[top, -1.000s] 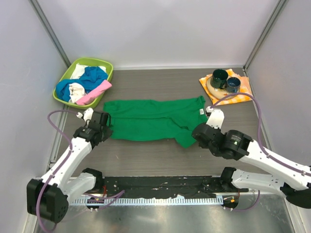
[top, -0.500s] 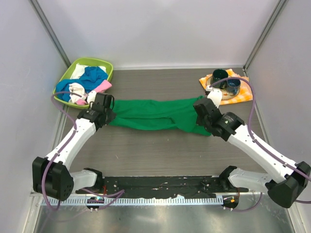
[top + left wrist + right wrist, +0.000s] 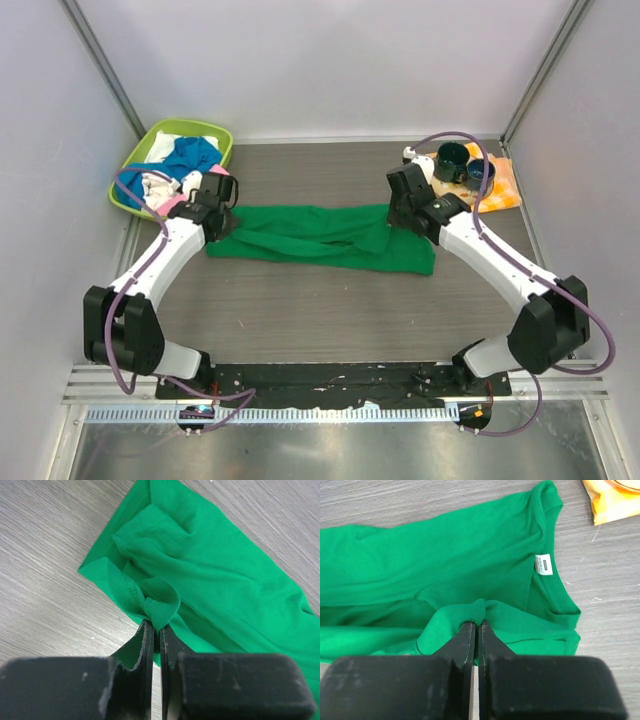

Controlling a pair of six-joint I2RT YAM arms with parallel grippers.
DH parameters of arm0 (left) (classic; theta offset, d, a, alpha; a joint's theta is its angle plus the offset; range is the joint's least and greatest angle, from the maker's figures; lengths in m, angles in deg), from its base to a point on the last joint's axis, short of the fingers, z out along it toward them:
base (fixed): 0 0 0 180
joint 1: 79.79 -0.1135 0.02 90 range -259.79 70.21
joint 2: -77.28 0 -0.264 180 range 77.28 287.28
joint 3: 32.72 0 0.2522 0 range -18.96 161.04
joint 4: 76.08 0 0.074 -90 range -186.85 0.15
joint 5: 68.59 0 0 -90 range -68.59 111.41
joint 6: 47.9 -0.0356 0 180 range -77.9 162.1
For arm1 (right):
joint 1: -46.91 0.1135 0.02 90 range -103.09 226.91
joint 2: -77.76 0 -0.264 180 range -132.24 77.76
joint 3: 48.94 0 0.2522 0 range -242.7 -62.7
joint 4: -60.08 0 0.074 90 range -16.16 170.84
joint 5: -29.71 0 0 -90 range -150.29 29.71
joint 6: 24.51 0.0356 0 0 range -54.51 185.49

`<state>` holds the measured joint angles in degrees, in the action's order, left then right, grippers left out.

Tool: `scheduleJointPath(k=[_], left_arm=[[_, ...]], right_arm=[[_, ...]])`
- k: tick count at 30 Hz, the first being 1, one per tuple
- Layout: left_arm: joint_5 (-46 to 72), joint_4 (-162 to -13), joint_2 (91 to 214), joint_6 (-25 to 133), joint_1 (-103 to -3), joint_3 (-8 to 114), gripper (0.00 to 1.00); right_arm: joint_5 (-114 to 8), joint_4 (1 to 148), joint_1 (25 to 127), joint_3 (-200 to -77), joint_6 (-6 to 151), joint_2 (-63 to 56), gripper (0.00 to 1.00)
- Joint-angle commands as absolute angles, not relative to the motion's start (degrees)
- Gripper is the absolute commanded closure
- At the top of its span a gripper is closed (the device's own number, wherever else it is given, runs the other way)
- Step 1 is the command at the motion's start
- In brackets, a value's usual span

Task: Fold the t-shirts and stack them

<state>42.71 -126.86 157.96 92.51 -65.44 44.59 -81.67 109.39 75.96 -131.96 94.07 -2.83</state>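
Left tool (image 3: 155, 626) and right tool (image 3: 476, 625) each pinch an edge of the green t-shirt (image 3: 320, 236), mid-fold; next, likely lay that edge down flat and let go.

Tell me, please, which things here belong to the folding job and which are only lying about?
For the job: green t-shirt; heaped t-shirts waiting in the basket.
Lying about: lime basket; checkered cloth; two mugs.

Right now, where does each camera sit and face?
Top external: above, behind the bases, looking down on the table; left arm and right arm show.
Left wrist: looks along the shut left end effector at the pinched green t-shirt.
Right wrist: along the shut right end effector, toward the white tag.
All share the t-shirt.
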Motion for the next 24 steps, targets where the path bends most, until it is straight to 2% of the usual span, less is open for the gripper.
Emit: scheduleJointPath(k=[1,12,16,17,22,23,24], left_arm=[[44.2,-124.7,161.3,91.5,-67.8,46.3,0.92],[41.7,-121.7,172.1,91.4,-70.3,49.2,0.92],[41.5,-120.3,175.4,91.2,-70.4,51.0,0.85],[41.8,-119.9,176.0,91.3,-70.5,51.4,0.76],[42.0,-119.6,179.0,91.7,-71.1,54.5,0.59],[42.0,-119.9,179.4,91.8,-71.3,55.1,0.44],[42.1,-120.7,179.8,91.8,-71.7,55.7,0.34]], right_arm=[[-79.2,105.0,74.2,-136.0,92.3,-6.0,0.99],[-76.9,102.8,69.6,-141.4,91.3,-17.7,0.99],[-76.9,101.7,68.6,-143.1,91.2,-22.2,0.99],[-76.9,101.4,68.4,-144.2,91.2,-22.9,0.99],[-76.4,101.4,66.9,-148.7,91.1,-28.4,0.99],[-76.3,101.5,66.9,-149.6,91.0,-29.3,0.99],[-76.3,101.4,66.8,-151.4,90.7,-30.9,0.99]])
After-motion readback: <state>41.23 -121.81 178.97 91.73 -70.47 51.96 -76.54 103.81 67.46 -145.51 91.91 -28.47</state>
